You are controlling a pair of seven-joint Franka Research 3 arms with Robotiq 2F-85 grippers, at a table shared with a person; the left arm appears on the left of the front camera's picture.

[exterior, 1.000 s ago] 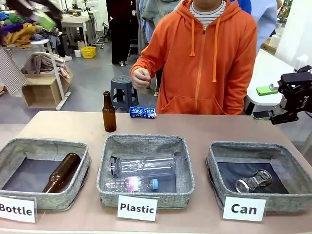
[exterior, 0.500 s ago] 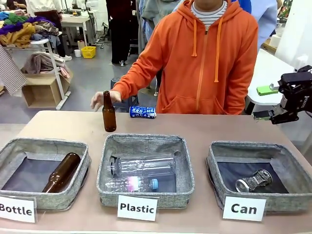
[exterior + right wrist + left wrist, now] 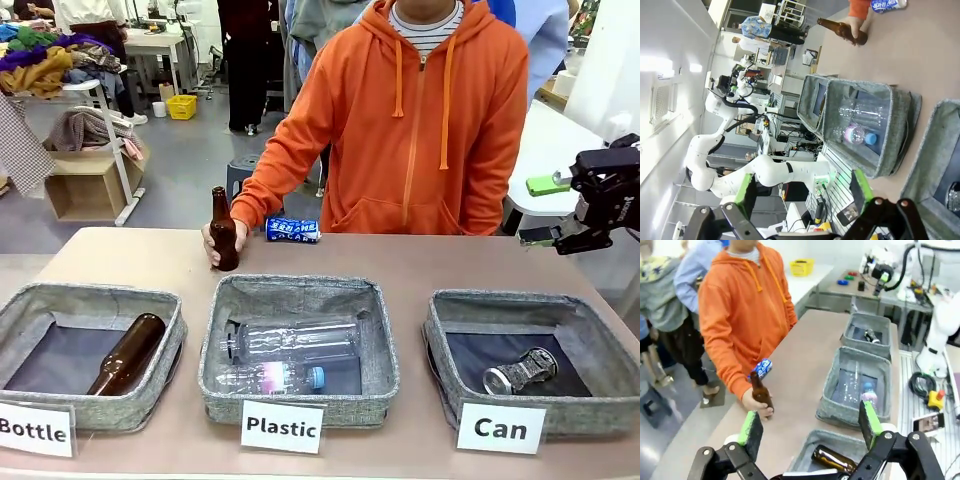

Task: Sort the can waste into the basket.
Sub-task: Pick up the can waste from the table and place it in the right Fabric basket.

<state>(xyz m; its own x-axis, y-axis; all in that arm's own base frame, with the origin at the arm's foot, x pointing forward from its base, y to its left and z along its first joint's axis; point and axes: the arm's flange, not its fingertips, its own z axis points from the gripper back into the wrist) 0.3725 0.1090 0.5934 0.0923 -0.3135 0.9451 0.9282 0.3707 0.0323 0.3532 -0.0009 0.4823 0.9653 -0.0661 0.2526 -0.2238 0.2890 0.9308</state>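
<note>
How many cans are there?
2. The blue can lies at the far edge of the table. The silver can lies in the Can basket. I see no others, but the basket walls might hide one.

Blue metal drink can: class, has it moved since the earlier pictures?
No. The blue metal drink can still lies beyond the far rim of the grey fabric Plastic basket.
</note>
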